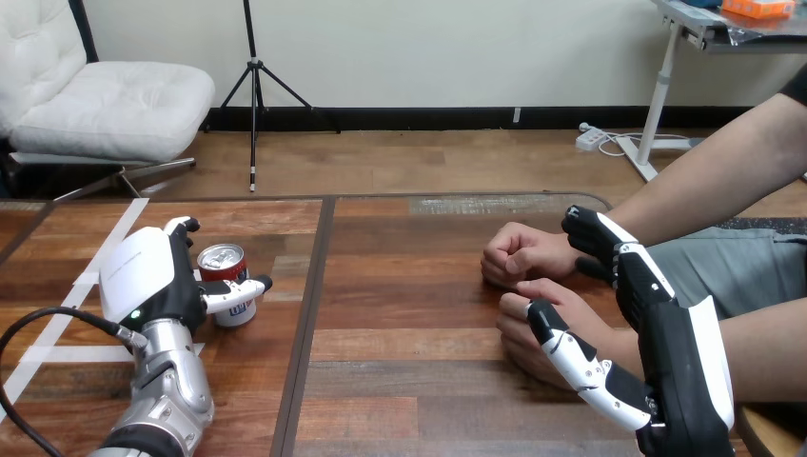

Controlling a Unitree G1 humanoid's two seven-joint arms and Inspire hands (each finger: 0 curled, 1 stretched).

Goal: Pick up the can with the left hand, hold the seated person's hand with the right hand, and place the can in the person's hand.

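Observation:
A red can (226, 286) with a silver top stands upright on the left half of the wooden table (400, 381). My left hand (147, 276) is open around it. The thumb lies across the can's front and the fingers reach up just behind and left of it. At the right the person rests two loosely closed hands on the table, a far one (514, 253) and a near one (517, 319). My right hand (680, 352) is open over the near wrist. Its fingers reach across the far wrist and its thumb lies along the near hand's front.
White tape lines (71, 300) cross the table's left part near my left arm. A dark seam (309, 314) splits the tabletop between the can and the person's hands. The person's forearms come in from the right edge.

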